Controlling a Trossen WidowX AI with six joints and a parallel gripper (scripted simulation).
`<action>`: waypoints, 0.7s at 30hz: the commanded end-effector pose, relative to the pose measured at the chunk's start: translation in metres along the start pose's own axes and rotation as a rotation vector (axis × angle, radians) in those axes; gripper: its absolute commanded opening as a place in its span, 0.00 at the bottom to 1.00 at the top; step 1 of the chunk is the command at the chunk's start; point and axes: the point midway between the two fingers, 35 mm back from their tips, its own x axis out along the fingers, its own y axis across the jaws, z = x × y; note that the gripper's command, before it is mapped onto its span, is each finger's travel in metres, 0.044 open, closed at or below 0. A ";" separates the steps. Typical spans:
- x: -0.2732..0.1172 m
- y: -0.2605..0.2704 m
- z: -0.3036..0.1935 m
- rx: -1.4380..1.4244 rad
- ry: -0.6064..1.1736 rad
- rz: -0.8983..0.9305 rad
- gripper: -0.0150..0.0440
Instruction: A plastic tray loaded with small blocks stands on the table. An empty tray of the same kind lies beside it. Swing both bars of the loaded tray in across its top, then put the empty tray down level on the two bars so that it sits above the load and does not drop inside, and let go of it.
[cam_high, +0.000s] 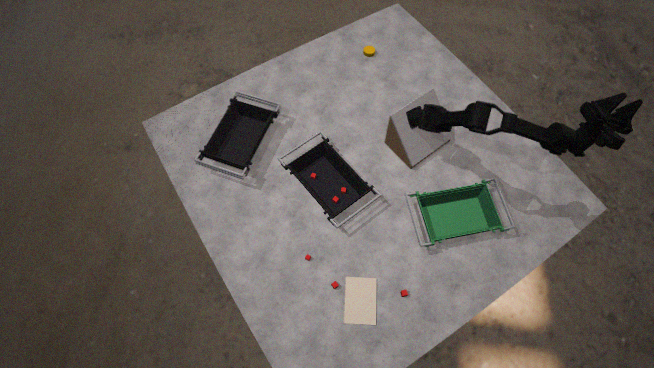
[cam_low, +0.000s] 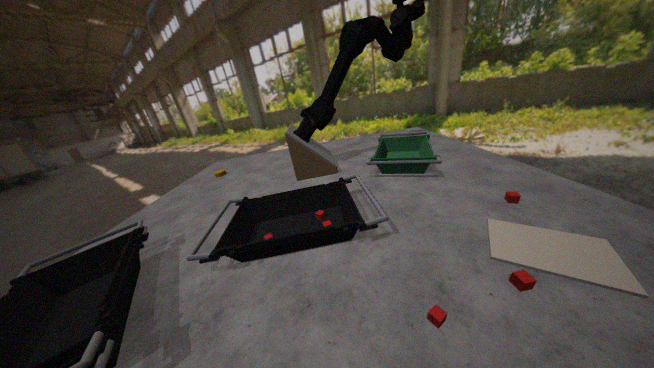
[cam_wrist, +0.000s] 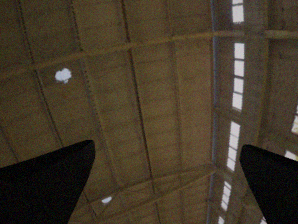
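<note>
Black pincer (cam_high: 631, 98) (cam_wrist: 169, 151) open, exterior view cropping it

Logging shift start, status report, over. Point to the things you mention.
Hand (cam_high: 631, 107) (cam_wrist: 169, 151) open, aimed upward. Loaded tray (cam_high: 327, 182) (cam_low: 295, 220) holds three red blocks, bars swung outward. Nothing lying across its top.

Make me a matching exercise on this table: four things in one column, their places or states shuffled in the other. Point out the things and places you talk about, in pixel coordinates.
1. Loaded black tray (cam_high: 361, 179) (cam_low: 295, 250)
2. Green tray (cam_high: 459, 216) (cam_low: 404, 166)
3. Gripper (cam_high: 625, 107) (cam_wrist: 169, 151)
4. Cream rectangle (cam_high: 360, 301) (cam_low: 560, 255)

A. Raised, with its fingers apart
B. Lies flat between two loose red blocks
C. Has three red blocks inside, its bars swung outward
D. Has no blocks inside

Right pairs: 1-C, 2-D, 3-A, 4-B
</note>
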 end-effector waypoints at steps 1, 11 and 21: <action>0.000 0.000 0.000 0.000 0.000 0.000 0.89; -0.005 -0.011 0.006 -0.053 -0.004 -0.047 0.44; -0.077 -0.103 0.055 -0.237 -0.032 -0.493 0.40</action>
